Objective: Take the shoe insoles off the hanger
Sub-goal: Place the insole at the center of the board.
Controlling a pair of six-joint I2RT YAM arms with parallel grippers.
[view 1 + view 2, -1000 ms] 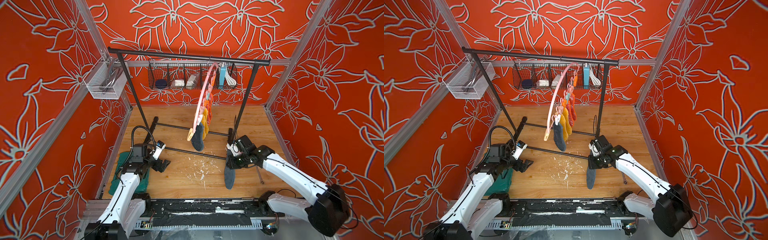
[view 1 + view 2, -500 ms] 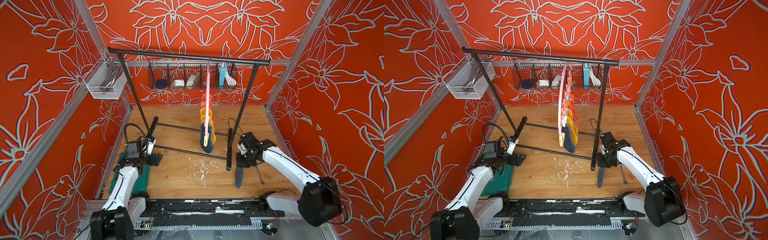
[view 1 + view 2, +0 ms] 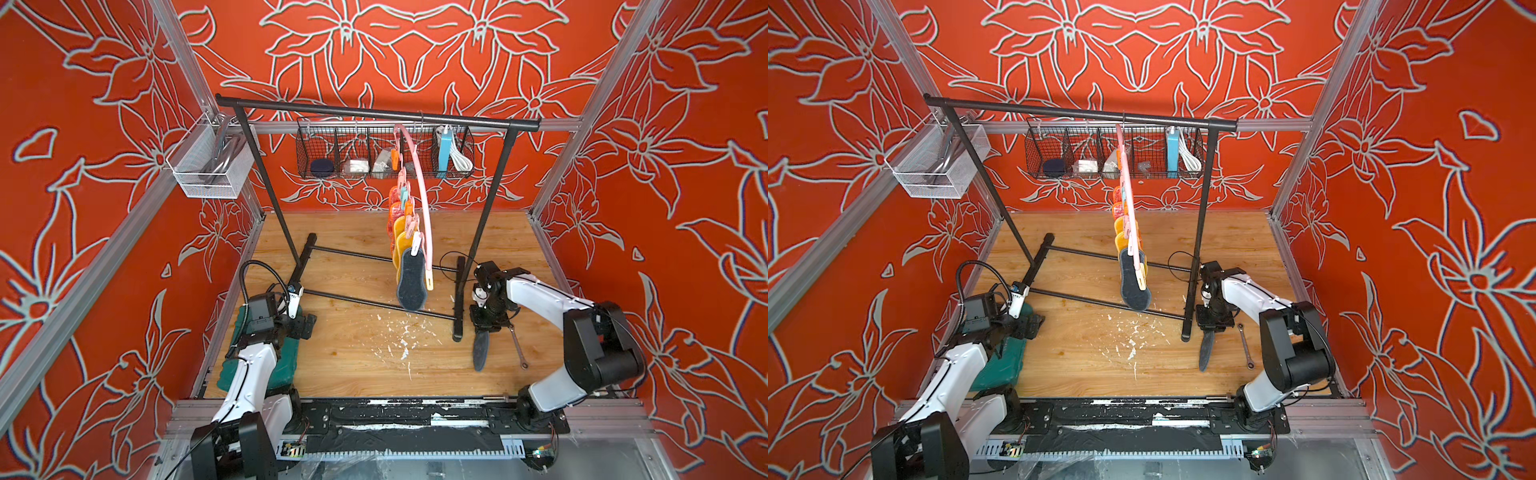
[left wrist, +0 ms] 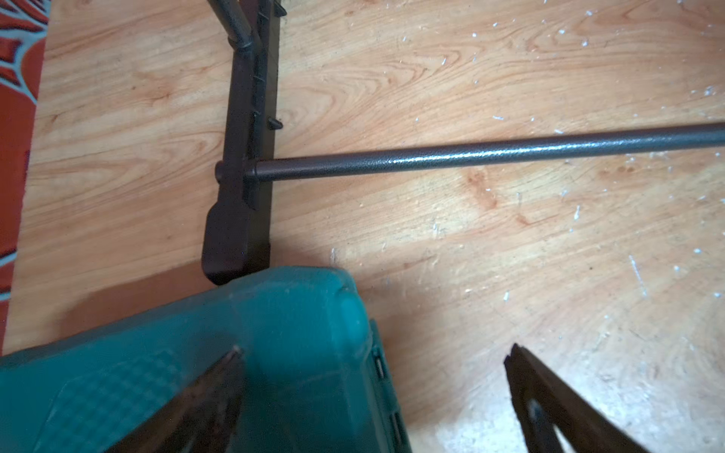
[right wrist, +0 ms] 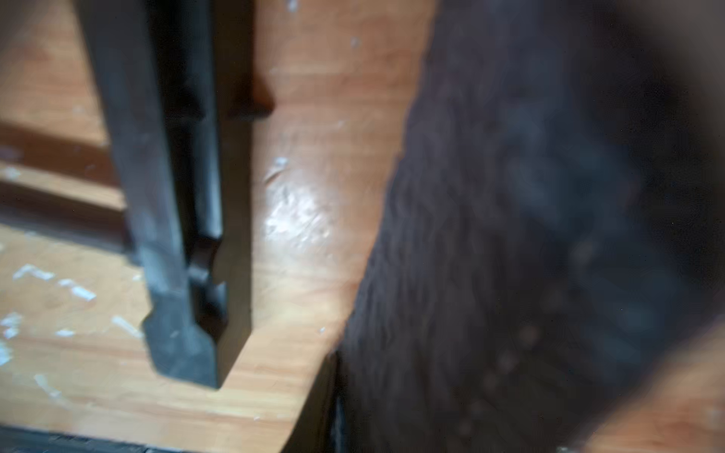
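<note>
Both top views: bright, even overhead light, soft short shadows on the wooden floor [image 3: 353,365]; walls [image 3: 83,208] splay toward 3 and 9 o'clock. Left wrist view sharp. Right wrist view heavily blurred; dark grey insole [image 5: 529,235] out of focus, white glare beside it.

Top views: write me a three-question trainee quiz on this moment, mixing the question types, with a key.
1. True or false: the left gripper has its jaws wide apart and holds nothing.
2. The one insole that is off the hanger is: A dark grey, B mustard yellow, C red-pink.
3. Name the slim metal tool lying beside that insole.
Key: 1 true; 2 A; 3 a spanner.
</note>
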